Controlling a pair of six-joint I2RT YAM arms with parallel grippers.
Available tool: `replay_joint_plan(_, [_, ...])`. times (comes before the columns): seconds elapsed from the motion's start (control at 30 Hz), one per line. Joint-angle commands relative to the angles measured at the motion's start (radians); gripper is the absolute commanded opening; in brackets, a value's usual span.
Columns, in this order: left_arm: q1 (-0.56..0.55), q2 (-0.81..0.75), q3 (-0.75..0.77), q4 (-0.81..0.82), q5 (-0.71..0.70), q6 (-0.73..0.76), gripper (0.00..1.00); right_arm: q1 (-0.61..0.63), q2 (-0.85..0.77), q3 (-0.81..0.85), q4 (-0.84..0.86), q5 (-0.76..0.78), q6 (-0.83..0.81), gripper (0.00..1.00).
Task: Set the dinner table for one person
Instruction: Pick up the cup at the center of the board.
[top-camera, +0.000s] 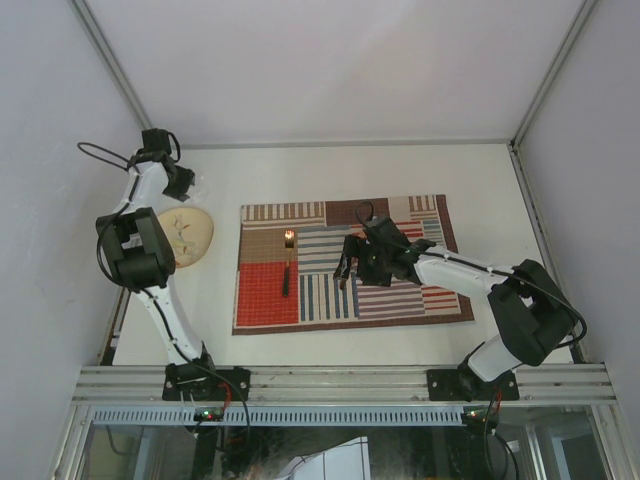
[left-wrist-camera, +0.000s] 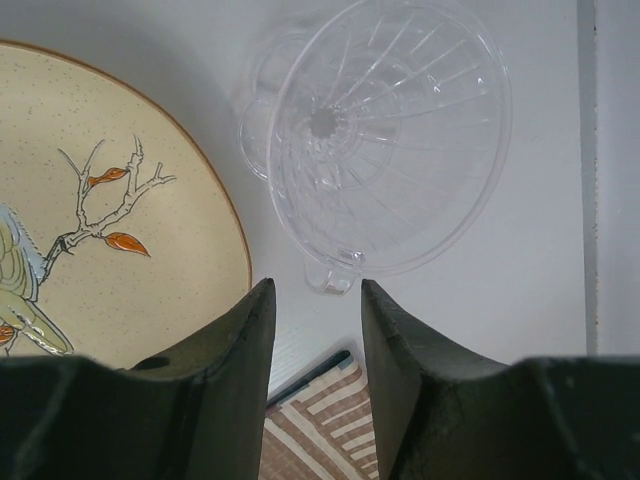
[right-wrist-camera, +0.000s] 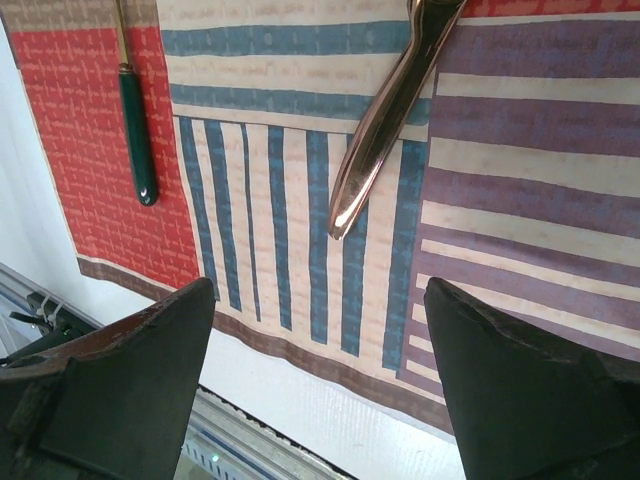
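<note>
The dinner table (top-camera: 330, 170) is a white top with a striped patchwork placemat (top-camera: 400, 300) at its middle. On the mat's red patch lies a fork with a green handle (top-camera: 287, 262) (right-wrist-camera: 135, 130). A copper utensil handle (right-wrist-camera: 385, 120) rests on the blue stripes. Over it hovers my right gripper (top-camera: 348, 265) (right-wrist-camera: 320, 290), jaws wide open and empty. A cream plate with a bird drawing (top-camera: 185, 235) (left-wrist-camera: 100, 200) sits left of the mat. Beside the plate a clear ribbed glass vessel (left-wrist-camera: 385, 130) stands upright. My left gripper (top-camera: 182, 182) (left-wrist-camera: 312, 290) is open just short of it, holding nothing.
Aluminium rails (top-camera: 340, 382) run along the near edge, and grey walls close in the back and sides. A corner of the placemat (left-wrist-camera: 320, 430) shows below my left fingers. The right arm (top-camera: 500, 290) stretches across the mat's right side.
</note>
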Motion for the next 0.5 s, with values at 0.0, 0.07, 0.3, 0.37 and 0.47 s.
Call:
replay_joint_plan(0.0, [0.006, -0.005, 0.062, 0.001, -0.038, -0.046, 0.44, -0.005, -0.005, -0.009, 0.042, -0.015, -0.014, 0.86])
replay_joint_plan(0.07, [0.007, 0.001, 0.062, -0.001, -0.046, -0.060, 0.44, -0.005, -0.007, -0.015, 0.042, -0.018, -0.012, 0.86])
replay_joint_plan(0.3, [0.007, 0.019, 0.062, 0.004, -0.066, -0.121, 0.45, -0.004, -0.021, -0.026, 0.044, -0.021, -0.008, 0.86])
replay_joint_plan(0.37, [0.007, 0.025, 0.069, 0.006, -0.072, -0.129, 0.45, -0.004, -0.025, -0.027, 0.043, -0.021, -0.007, 0.86])
replay_joint_plan(0.47, [0.007, 0.045, 0.098, -0.005, -0.078, -0.134, 0.45, -0.002, -0.032, -0.033, 0.046, -0.022, -0.004, 0.86])
